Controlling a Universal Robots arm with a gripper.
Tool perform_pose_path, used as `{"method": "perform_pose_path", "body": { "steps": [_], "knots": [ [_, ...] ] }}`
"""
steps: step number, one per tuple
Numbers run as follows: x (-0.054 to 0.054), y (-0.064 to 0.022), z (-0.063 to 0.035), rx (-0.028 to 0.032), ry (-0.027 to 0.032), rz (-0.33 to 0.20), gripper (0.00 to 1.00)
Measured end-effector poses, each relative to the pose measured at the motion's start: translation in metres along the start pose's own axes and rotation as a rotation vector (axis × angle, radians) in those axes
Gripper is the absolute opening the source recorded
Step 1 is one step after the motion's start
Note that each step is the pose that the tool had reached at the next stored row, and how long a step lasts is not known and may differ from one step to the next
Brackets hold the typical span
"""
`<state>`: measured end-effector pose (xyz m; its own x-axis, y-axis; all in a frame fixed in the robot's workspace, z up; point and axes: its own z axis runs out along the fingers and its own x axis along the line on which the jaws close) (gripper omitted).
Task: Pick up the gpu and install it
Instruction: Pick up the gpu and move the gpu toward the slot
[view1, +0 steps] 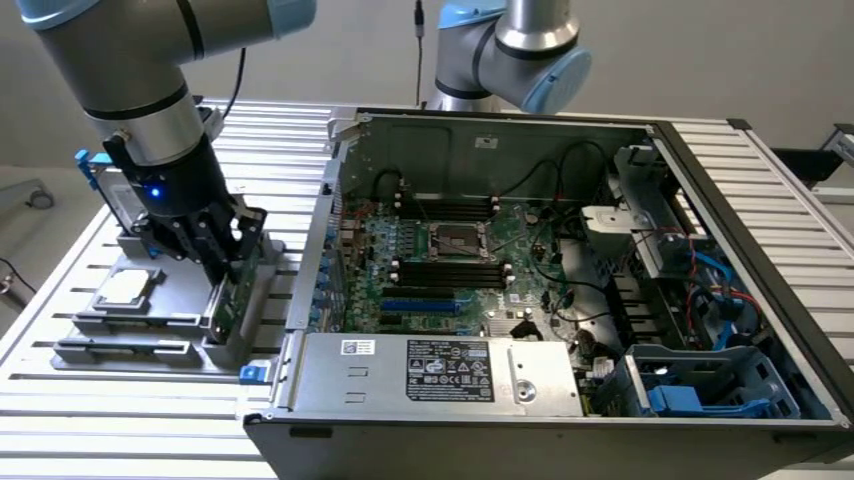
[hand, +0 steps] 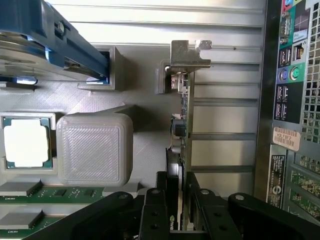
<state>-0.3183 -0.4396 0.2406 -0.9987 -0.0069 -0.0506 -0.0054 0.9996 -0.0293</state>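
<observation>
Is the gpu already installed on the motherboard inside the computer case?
No, the gpu stands on edge in the gray holder outside the computer case, under the gripper.

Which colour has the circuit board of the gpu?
The gpu has a green board; the exterior view shows it best.

A Universal Robots arm (view1: 134, 90) reaches straight down at the exterior view's left, wrist vertical, black end effector (view1: 223, 258) pointing downward, a blue light glowing on its body.
</observation>
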Motion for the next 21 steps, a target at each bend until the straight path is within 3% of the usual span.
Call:
{"method": "perform_pose_path", "body": {
  "steps": [3, 9, 18, 21],
  "knots": [
    [0.0, -0.0002, -0.0001, -0.0025, 0.0001, 0.0, 0.26],
    [0.0, -0.0005, 0.0, -0.0147, -0.0001, 0.001, 0.26],
    [0.0, -0.0019, -0.0058, -0.0569, -0.0003, 0.004, 0.26],
    [0.0, -0.0021, -0.0113, -0.0659, -0.0002, 0.004, 0.26]
  ]
}}
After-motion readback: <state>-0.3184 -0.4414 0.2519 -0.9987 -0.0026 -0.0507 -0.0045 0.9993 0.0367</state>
